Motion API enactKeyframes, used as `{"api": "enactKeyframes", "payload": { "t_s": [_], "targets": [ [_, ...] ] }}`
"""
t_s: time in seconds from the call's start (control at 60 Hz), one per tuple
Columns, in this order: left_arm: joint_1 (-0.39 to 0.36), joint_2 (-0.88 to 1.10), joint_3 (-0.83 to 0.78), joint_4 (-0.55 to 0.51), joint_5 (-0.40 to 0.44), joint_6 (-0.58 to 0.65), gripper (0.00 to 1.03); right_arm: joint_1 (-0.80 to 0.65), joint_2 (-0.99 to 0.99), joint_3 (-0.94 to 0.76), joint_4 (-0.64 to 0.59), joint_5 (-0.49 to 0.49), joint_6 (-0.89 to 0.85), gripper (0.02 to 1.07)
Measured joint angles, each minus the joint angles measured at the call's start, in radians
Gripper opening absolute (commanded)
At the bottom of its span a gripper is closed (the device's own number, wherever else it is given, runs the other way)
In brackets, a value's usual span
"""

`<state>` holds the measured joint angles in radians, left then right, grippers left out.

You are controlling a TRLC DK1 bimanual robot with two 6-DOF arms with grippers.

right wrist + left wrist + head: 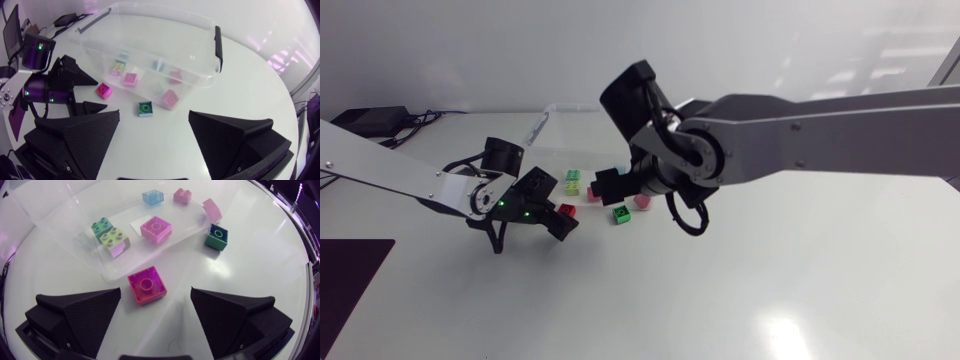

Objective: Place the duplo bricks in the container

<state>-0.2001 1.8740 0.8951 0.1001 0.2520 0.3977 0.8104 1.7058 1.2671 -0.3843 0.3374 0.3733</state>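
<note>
A magenta brick point(146, 284) lies on the white table between the tips of my open left gripper point(155, 290), untouched; the head view shows this brick point(566, 211) as red, just ahead of the left gripper point(556, 217). Behind it stands the clear container point(65, 225) with a pink brick point(155, 228), a green and lime pair point(111, 235) and other bricks seen through its walls. A dark green brick point(217, 236) sits outside it. My right gripper point(154, 114) hangs open and empty above the green brick point(145, 108) and the container point(150, 30).
A pale pink brick point(169, 98) lies at the container's near wall; I cannot tell whether inside or outside. The container has a black handle point(218, 47) at its end. The two grippers are close together in the head view. Bare table point(720, 290) spreads toward the front.
</note>
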Motion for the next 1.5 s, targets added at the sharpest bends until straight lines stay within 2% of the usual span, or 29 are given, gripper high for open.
{"api": "enactKeyframes", "payload": {
  "t_s": [0.117, 0.3, 0.383, 0.483, 0.517, 0.983, 1.283, 1.5],
  "targets": [
    [-0.016, 0.028, 0.031, 0.004, -0.012, -0.006, 0.95, 0.006, 0.021, -0.044, 0.059, -0.029, -0.002, 1.02],
    [-0.025, 0.066, 0.051, 0.005, -0.023, -0.01, 0.81, 0.007, 0.077, -0.09, 0.178, -0.117, -0.012, 1.02],
    [-0.025, 0.076, 0.059, 0.007, -0.021, -0.013, 0.69, 0.007, 0.118, -0.093, 0.198, -0.125, -0.012, 1.02],
    [-0.026, 0.086, 0.069, 0.008, -0.022, -0.013, 0.45, 0.007, 0.174, -0.093, 0.214, -0.13, -0.012, 1.02],
    [-0.026, 0.088, 0.072, 0.008, -0.021, -0.013, 0.4, 0.007, 0.188, -0.093, 0.217, -0.132, -0.012, 1.02],
    [-0.026, 0.058, 0.047, -0.004, -0.022, -0.013, 0.37, -0.03, 0.31, -0.01, 0.219, -0.132, -0.011, 1.02],
    [-0.016, -0.171, -0.066, -0.039, -0.019, -0.003, 0.37, -0.053, 0.383, 0.085, 0.174, -0.132, -0.011, 1.02],
    [0.029, -0.321, -0.114, -0.089, 0.017, 0.006, 0.37, -0.053, 0.422, 0.153, 0.136, -0.13, -0.011, 1.0]
  ]
}}
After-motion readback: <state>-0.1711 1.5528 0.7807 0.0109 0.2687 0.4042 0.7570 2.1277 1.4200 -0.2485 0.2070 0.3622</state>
